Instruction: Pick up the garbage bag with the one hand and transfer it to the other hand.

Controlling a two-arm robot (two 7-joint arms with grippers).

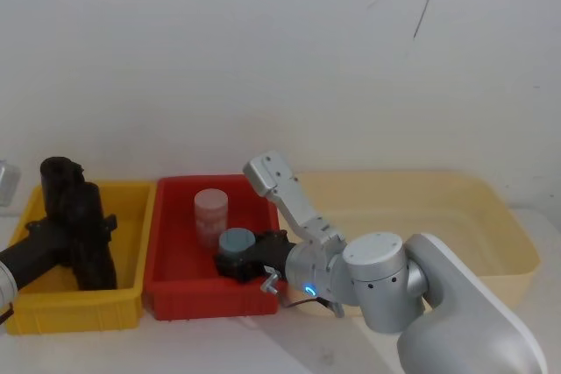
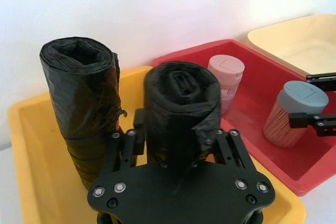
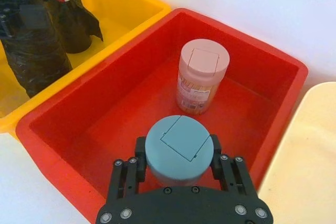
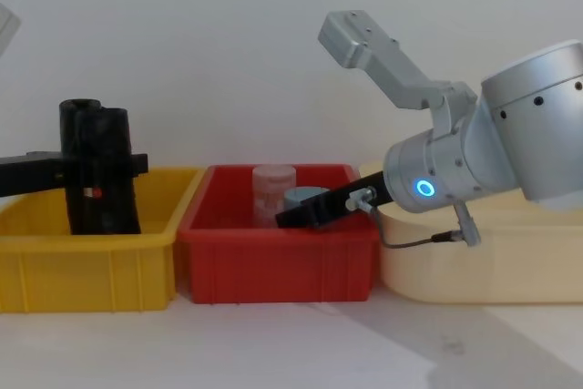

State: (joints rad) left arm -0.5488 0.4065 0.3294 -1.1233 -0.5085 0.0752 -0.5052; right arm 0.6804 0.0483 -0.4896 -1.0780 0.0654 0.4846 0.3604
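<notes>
White wall [image 1: 263, 41] behind, bins in a row. At 8 o'clock in the head view my left gripper [image 2: 178, 135] is closing on the garbage bag [image 2: 181, 93] at mid-height, presumably so it lifts untipped from the yellow bin [image 1: 127, 295] (second roll [image 2: 79, 93] just beside, at its 11 o'clock). Right gripper [image 3: 177, 153] is closed on the blue-lidded jar [image 3: 178, 140] in the red bin [image 3: 131, 98], so I judge it must release before receiving.

Your garbage bag [image 2: 181, 108], a black roll, stands upright in the yellow bin [image 1: 88, 308], your left gripper [image 2: 181, 137] closing on it; right gripper [image 3: 178, 153] clasps a jar [image 3: 177, 139].
</notes>
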